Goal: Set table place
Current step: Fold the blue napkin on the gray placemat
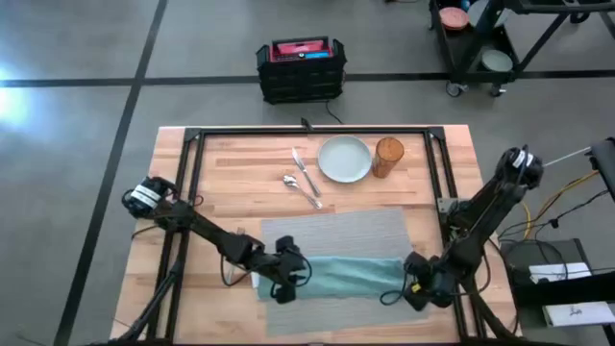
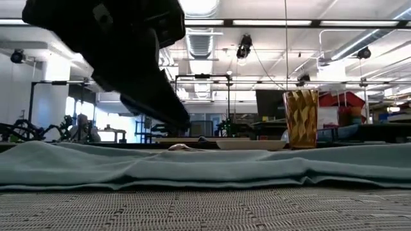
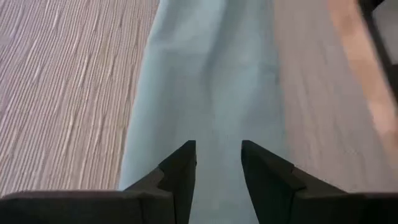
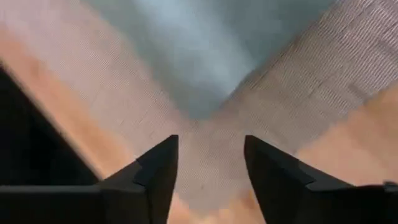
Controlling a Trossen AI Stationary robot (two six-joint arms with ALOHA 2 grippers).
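My left gripper (image 1: 281, 285) and right gripper (image 1: 415, 291), fingers parted and empty, hover at opposite ends of the teal napkin (image 1: 336, 277) lying along the placemat (image 1: 346, 231), presumably to spread it flat on the tabletop (image 1: 240, 163).

Left gripper (image 1: 284, 284) sits over the napkin's (image 1: 336, 277) near end, so the cloth under it is hidden from above. In the low view the arm's dark bulk is cut off by the top edge; fingertips seen there. Right wrist view is smeared w/ blur: napkin corner ahead of the right gripper (image 4: 210, 163) is soft. Cutlery (image 1: 306, 179) beyond the grippers too small to sort fork from knife.
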